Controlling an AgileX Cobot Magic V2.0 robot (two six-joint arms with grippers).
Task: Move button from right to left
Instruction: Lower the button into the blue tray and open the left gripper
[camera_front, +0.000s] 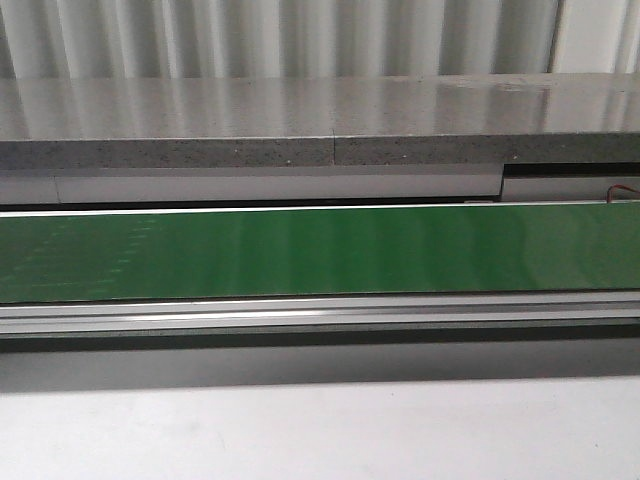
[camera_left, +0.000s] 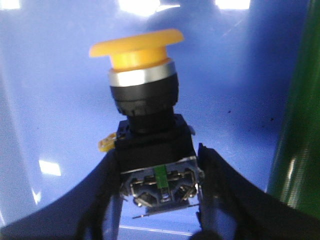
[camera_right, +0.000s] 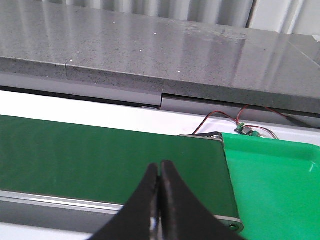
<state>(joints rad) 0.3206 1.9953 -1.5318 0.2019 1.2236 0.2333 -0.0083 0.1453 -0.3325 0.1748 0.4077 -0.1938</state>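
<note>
The button (camera_left: 145, 100) has a yellow-orange cap, a silver ring, a black middle and a blocky base with metal terminals. In the left wrist view my left gripper (camera_left: 157, 156) is shut on its base, one black finger on each side. It holds the button cap-forward over a blue container (camera_left: 240, 75). In the right wrist view my right gripper (camera_right: 159, 167) is shut and empty, above the near edge of the green belt (camera_right: 90, 150) close to its right end. The front view shows the belt (camera_front: 320, 250) with no button and no gripper on it.
A green tray (camera_right: 280, 180) lies just past the belt's right end, with thin wires (camera_right: 240, 125) behind it. A grey stone counter (camera_front: 300, 120) runs behind the belt. A green surface (camera_left: 300, 125) borders the blue container.
</note>
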